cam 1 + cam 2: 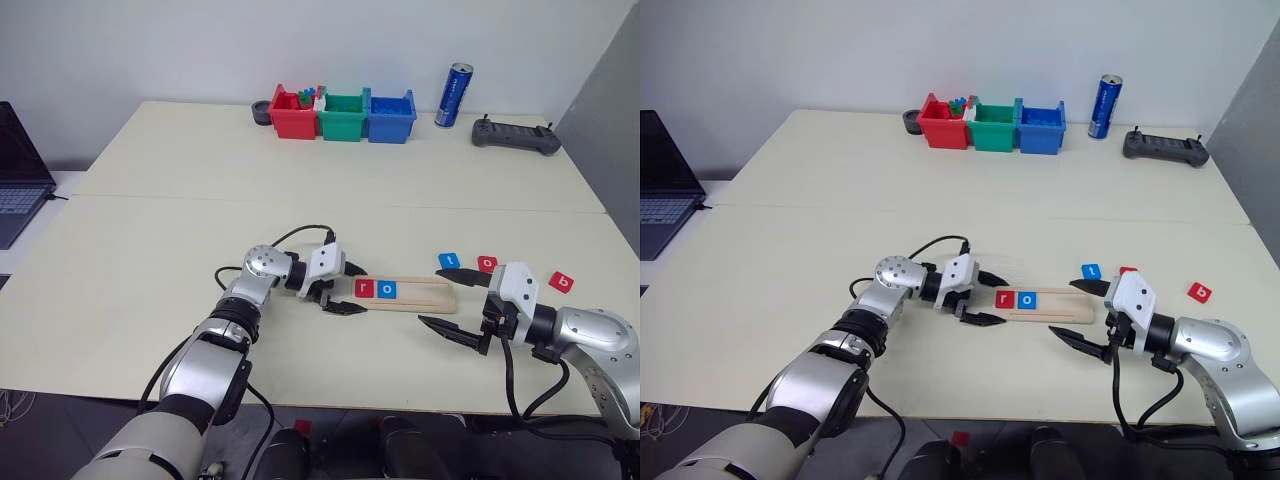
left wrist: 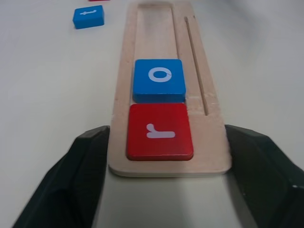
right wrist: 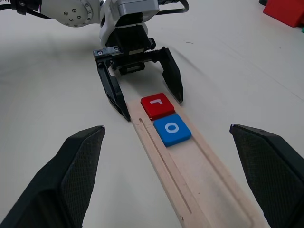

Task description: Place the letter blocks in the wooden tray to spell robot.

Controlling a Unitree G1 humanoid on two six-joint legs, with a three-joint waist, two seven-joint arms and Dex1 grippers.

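Red letter block (image 1: 1127,270) half behind right claw (image 1: 1089,313)

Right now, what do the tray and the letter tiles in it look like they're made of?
Tray: pale unfinished wood, likely, with faint grain and a matte face. Red r tile and blue o tile: smooth, evenly coloured, slight sheen, rounded edges; painted wood or plastic, can't tell.

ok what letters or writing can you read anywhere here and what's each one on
"r": red block in the wooden tray
"o": blue block beside it in the tray
"t": blue block on the table
"o": red block on the table
"b": red block on the table
Blue can: print too small to read
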